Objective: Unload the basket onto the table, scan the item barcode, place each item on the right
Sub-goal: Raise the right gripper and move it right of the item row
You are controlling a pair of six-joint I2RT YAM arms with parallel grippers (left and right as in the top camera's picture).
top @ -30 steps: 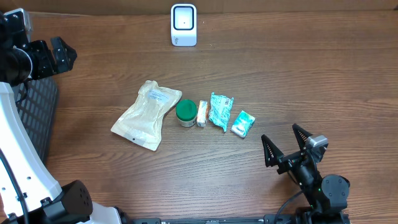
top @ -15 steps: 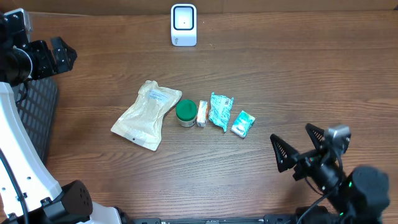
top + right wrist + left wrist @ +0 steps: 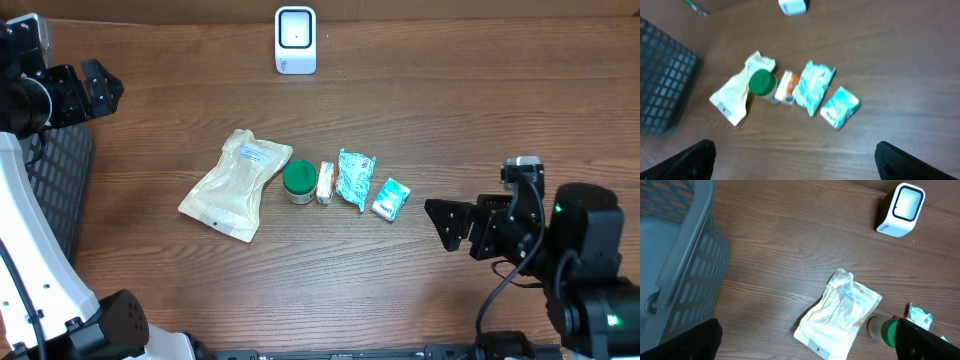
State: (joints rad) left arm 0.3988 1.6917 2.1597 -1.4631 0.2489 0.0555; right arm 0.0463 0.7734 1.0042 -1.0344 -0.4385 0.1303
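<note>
Overhead layout: 5 items lie in a loose row mid-table (image 3: 480,110): tan pouch (image 3: 236,184), green-lidded jar (image 3: 299,180), small orange-and-white packet (image 3: 325,182), crinkly teal packet (image 3: 355,178), teal-and-white box (image 3: 391,198). The jar is squeezed right between the pouch and the small packet.

Scanner: white barcode scanner (image 3: 295,40) stands at the far edge, window facing the row and well apart from it. My guess is that gap is there so an item can be lifted and turned toward the window.

Right gripper: right gripper (image 3: 465,225) has its 2 fingers spread wide with nothing between them. It hovers near the box on the row's right end and is aimed at the row, so it looks lined up for a pick.

Left gripper: left gripper (image 3: 88,88) is spread wide too and empty, parked far left above the mesh basket (image 3: 55,190), out of the way.

Basket: probably the drop spot for scanned stuff, but that's just my read.

Task item: not said which 1 it is. All 5 rest flat on the table, none anywhere near the scanner.

Barcodes: can't spot any. The right wrist view is blurry, so labels are unreadable.

Stage: very start, nothing picked up yet.

Easiest grab: the box, since it sits a bit clear of its neighbours. The jar is crowded on both sides.
</note>
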